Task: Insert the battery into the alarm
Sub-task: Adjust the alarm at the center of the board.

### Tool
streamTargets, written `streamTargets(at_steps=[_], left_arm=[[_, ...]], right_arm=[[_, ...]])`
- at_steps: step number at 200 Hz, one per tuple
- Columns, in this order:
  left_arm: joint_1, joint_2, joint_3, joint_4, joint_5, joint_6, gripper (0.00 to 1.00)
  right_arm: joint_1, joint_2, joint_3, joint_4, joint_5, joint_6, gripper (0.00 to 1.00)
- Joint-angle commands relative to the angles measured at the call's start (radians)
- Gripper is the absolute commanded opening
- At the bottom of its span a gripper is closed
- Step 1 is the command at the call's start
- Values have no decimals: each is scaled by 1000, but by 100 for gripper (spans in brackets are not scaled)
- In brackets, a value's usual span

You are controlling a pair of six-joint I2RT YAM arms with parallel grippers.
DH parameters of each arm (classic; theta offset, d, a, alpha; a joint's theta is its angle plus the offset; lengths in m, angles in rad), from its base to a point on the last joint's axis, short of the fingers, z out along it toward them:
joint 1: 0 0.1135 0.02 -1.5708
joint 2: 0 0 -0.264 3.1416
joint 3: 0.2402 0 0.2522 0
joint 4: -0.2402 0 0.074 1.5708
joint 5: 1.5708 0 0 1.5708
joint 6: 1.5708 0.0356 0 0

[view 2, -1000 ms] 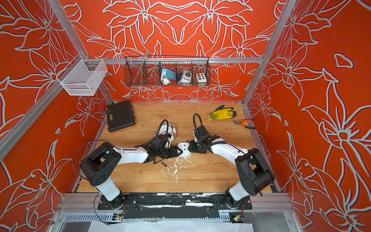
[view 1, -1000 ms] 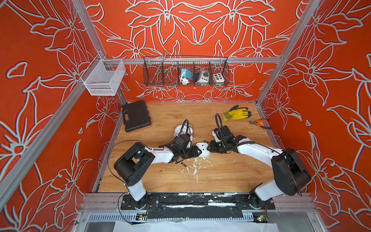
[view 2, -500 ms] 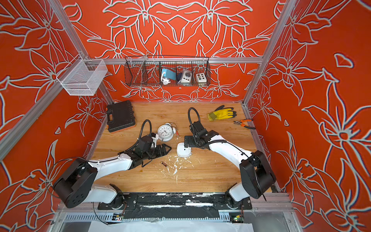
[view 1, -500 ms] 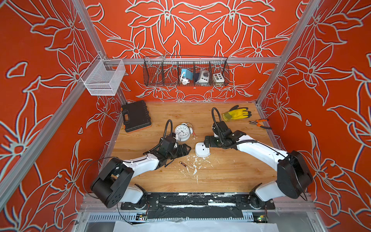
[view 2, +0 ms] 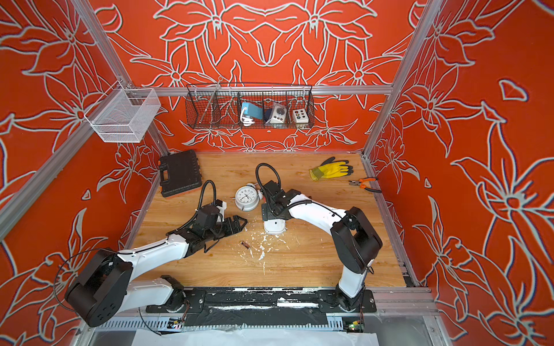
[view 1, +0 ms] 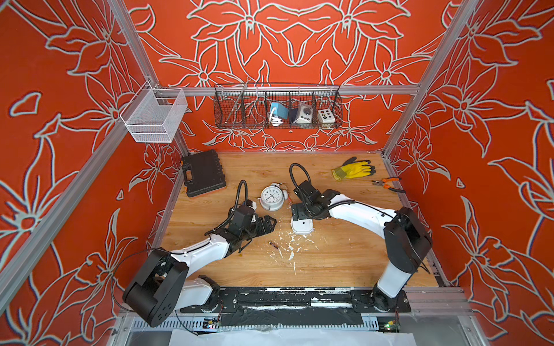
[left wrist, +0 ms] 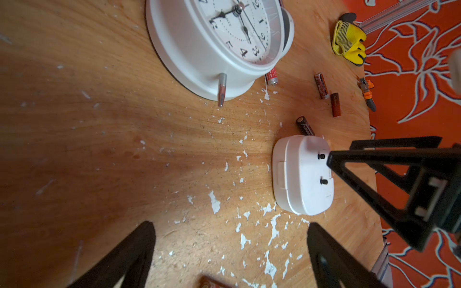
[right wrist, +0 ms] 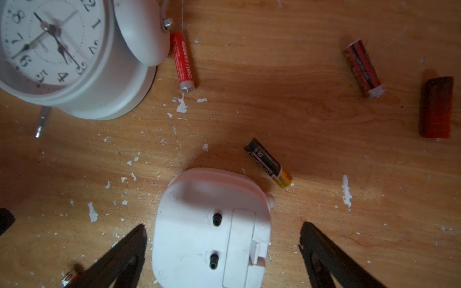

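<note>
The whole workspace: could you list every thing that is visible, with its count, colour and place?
round clock: one, white, centre, face up
small alarm: one, white, back up, beside the clock
batteries: four; one red by the clock, one black-and-gold by the small alarm, one dark red apart, one brownish before the left hand
red cylinder: one, kind unclear, near the dark red battery
glove: one, yellow with black tips, far right
pliers: one, orange-black, right edge
tool case: one, black, far left corner
wire basket: one, black, back wall, holding small devices
mesh basket: one, white, left rail
left hand: black, open, empty
right hand: black, open, astride the small alarm
</note>
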Motion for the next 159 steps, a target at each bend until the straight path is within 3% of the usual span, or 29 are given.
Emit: streamTargets(at_steps=[1,123,159], left_arm=[[9,-10,-9,-16,-13,22,92],[11,6,0,-13,-2,27,92],[11,10,-1,-1,7,30,92]], right_arm=[[15,25,29,-51,37,41,99],[28,114,41,-26,-54,53,99],[28,107,45,-36,-47,57,91]])
